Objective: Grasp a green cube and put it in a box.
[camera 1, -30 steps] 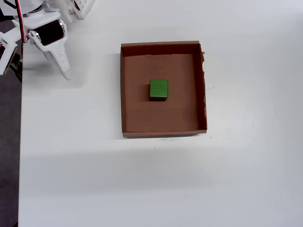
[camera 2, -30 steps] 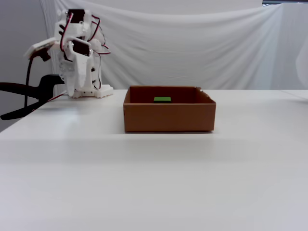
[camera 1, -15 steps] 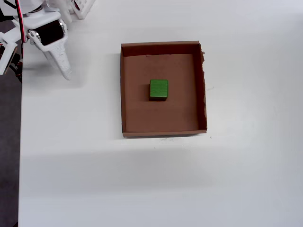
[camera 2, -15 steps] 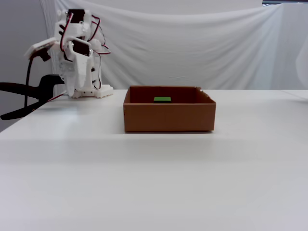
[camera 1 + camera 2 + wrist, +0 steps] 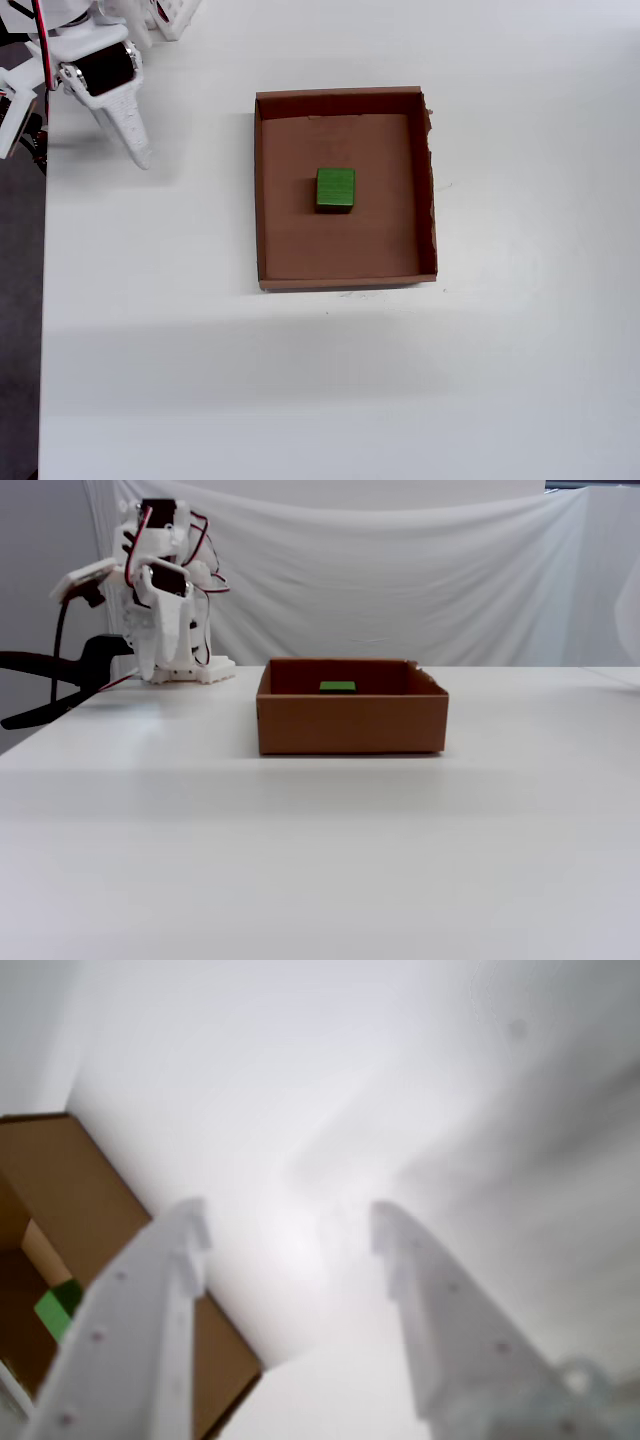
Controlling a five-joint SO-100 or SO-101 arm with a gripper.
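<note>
One green cube (image 5: 335, 189) sits mid-floor of the box (image 5: 267, 180), frame centre overhead. Jaws apart, empty, upper left over the counter (image 5: 200, 380). Placement looks done; best to park clear.

Changes over the last second: none found. Gripper (image 5: 142, 158): no shift in place or tilt in the overhead view, and the arm's pose in the fixed view matches the earlier pictures. Cube (image 5: 335, 189): no shift or turn detectable in either view. Box (image 5: 345, 94): outline and position match the earlier pictures, with no displacement. Lighting and shadows on the table (image 5: 300, 380): no difference seen. Wrist view: no earlier picture to compare, so any change in the finger gap cannot be judged from it.
</note>
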